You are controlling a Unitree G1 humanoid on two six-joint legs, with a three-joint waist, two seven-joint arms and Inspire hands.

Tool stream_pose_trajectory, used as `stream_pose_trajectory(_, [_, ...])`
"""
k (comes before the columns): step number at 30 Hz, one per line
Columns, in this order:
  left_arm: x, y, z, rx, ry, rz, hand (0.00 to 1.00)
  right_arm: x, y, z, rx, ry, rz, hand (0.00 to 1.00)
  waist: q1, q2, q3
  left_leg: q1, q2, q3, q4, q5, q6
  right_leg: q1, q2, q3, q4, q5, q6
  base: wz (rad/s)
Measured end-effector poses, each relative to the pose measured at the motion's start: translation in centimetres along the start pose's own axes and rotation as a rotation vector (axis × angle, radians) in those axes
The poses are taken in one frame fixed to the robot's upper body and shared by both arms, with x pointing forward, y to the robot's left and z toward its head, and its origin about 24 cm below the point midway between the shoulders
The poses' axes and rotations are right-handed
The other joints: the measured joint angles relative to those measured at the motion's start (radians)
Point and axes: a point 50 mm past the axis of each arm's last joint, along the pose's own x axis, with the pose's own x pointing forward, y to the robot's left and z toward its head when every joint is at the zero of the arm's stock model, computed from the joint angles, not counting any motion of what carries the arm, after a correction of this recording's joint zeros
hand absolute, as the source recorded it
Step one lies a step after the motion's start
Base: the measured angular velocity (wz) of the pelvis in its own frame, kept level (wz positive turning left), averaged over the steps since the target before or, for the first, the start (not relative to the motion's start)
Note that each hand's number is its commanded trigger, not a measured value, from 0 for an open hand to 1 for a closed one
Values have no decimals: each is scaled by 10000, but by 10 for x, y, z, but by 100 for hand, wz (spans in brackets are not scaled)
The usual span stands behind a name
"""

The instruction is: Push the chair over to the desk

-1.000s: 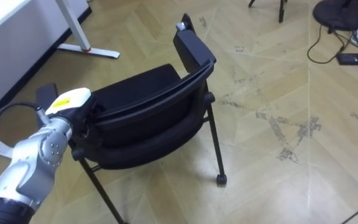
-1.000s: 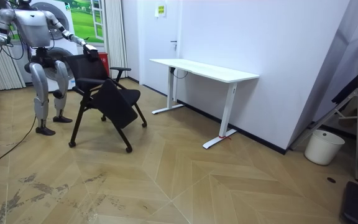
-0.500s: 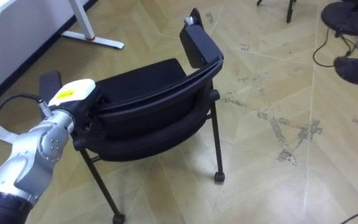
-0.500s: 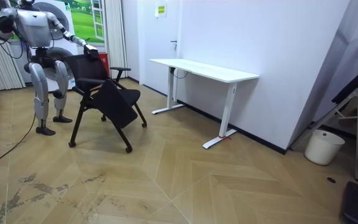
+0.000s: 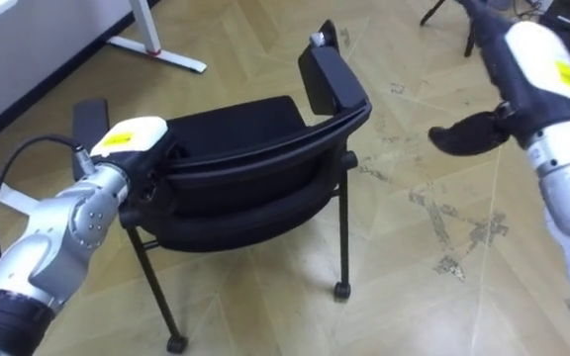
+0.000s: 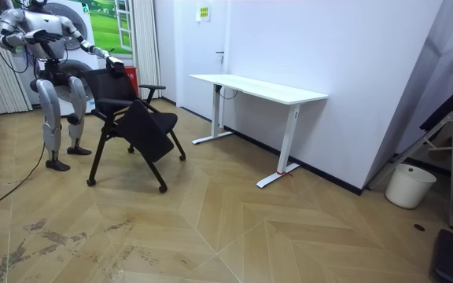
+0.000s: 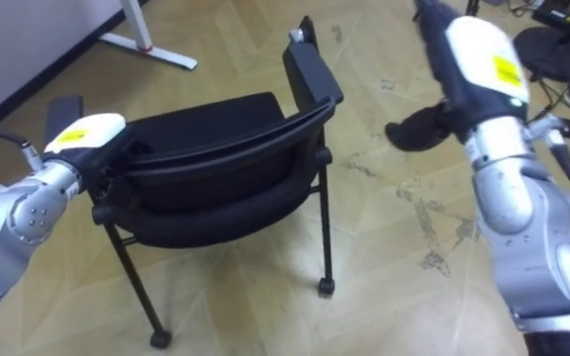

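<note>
Where left hand (image 5: 127, 138) meets black padded chair (image 5: 245, 168): backrest's left end, grip cannot be told.
Right hand (image 5: 508, 99): held up at right, fingers slack, empty.

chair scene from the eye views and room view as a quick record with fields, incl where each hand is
chair: black, upright on castors, its back toward the robot
left hand: at the left end of the backrest top
right hand: open, in the air to the right of the chair, not touching it
robot: stands right behind the chair, at the room view's left
floor: wood parquet
white desk: beyond the chair
white bin: far off, at the room view's right
</note>
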Motion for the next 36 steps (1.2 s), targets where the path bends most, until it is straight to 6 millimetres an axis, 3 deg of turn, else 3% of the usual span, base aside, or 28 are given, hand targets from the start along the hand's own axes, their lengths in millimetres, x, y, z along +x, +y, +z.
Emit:
stream_pose_trajectory(6, [4,3,10,98,-517,77,100,3,8,7,-447,-274,1046,0,269,-58,53,-63,27,-131,11,0,0,183,9,-156,-331,52,-63,6])
stream_pose_trajectory(13, [7,6,21,323,-1046,48,100,5,21,20,-596,-945,2229,0,525,-61,60,-142,44,-348,26,2,-4,263,8,-343,-519,69,-90,8])
stream_pose_trajectory(15, [8,7,25,435,-1243,39,100,4,28,24,-637,-1128,2748,0,554,-94,79,-170,44,-584,26,3,-6,306,3,-518,-520,69,-90,18])
stream_pose_trajectory(36, [12,13,46,898,-2159,154,100,0,57,29,-736,-1342,4596,0,968,-266,101,-358,38,-1086,0,22,-37,354,-17,-1101,-684,73,-96,5])
